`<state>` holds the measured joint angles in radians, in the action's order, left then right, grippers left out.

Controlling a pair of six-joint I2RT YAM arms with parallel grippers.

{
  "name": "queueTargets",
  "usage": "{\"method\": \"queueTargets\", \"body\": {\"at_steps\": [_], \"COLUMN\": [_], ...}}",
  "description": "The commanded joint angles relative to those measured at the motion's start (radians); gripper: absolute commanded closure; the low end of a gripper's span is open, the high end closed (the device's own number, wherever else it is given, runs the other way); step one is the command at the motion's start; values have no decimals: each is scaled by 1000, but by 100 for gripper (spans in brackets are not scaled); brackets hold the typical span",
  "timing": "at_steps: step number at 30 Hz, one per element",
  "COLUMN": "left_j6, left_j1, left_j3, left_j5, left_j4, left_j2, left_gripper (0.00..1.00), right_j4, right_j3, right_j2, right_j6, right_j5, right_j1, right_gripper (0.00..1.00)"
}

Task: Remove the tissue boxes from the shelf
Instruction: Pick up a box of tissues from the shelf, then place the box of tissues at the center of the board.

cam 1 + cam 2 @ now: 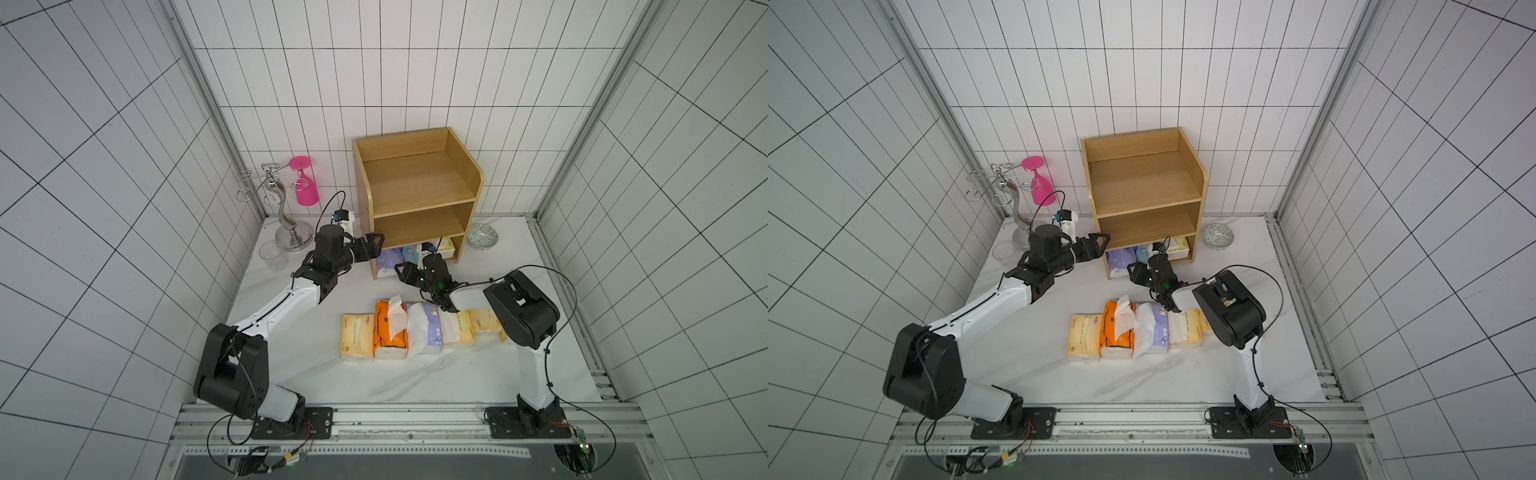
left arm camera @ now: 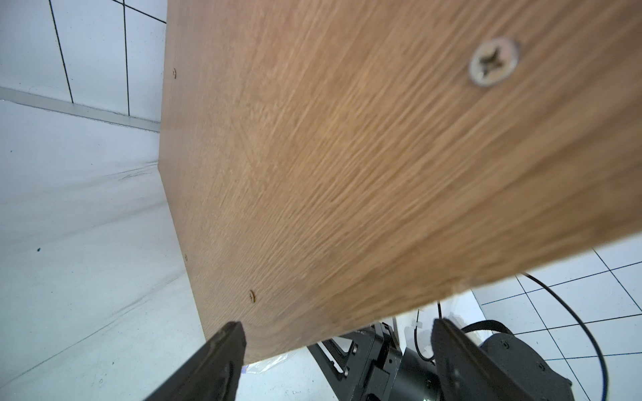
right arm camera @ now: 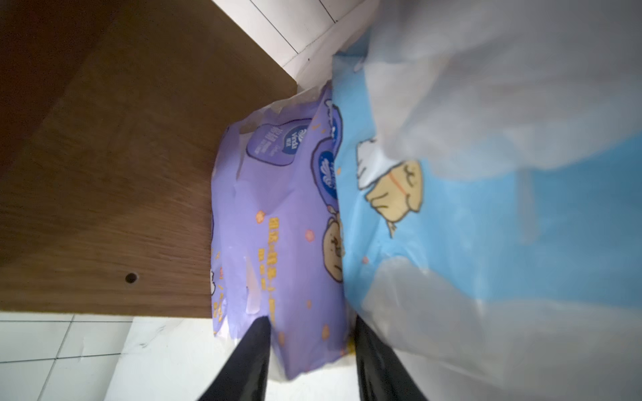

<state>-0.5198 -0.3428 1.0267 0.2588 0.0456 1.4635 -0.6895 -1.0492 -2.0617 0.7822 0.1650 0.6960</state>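
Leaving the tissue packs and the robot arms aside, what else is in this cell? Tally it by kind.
Wooden shelf: 1
Wire stand: 1
Pink goblet: 1
Clear cup: 1
Patterned dish: 1
Total: 5

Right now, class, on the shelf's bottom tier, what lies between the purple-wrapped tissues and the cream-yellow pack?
A light blue pack; both top views show it.

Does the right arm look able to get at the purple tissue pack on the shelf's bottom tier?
Probably yes. The right gripper is at the open front of the shelf, at its bottom tier. Its fingers flank the end of the purple pack, with nothing standing between them.
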Motion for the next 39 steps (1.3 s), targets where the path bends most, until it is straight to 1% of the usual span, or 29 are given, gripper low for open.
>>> {"method": "queueTargets", "body": {"at_steps": [1, 5, 7, 12, 16, 19, 26, 28, 33, 36, 39], "left_j6": [10, 8, 3, -12, -10, -9, -23, -24, -22, -21, -22], "left_j1": [7, 8, 8, 8, 8, 8, 3, -6, -32, -45, -57], "left_j3": [-11, -6, -2, 0, -6, -8, -6, -4, -4, 2, 10], "left_j5": [2, -1, -1, -13, -28, -39, -49, -54, -80, -88, -94], "left_j4": [8, 1, -3, -19, -38, -53, -60, -64, -65, -65, -64], "left_j2": [-29, -35, -40, -59, -85, -106, -133, -137, -145, -137, -124], "left_gripper": [12, 12, 12, 12, 11, 11, 11, 11, 11, 11, 11], "right_j4": [-7, 29, 56, 125, 263, 389, 556, 586, 677, 750, 793], "right_j3": [-49, -19, 4, 99, 162, 209, 345, 391, 485, 501, 504], "right_j2": [1, 54, 92, 214, 333, 430, 674, 741, 932, 1010, 1042], "right_j6": [-16, -36, -49, -62, -111, -149, -199, -197, -199, -227, -258], "right_j5": [-4, 7, 13, -1, -27, -76, -176, -181, -153, -140, -89], "right_j1": [8, 8, 12, 23, 30, 30, 22, -5, -123, -198, -287], "right_gripper": [76, 95, 100, 100, 100, 100, 100, 100, 100, 100, 100]}}
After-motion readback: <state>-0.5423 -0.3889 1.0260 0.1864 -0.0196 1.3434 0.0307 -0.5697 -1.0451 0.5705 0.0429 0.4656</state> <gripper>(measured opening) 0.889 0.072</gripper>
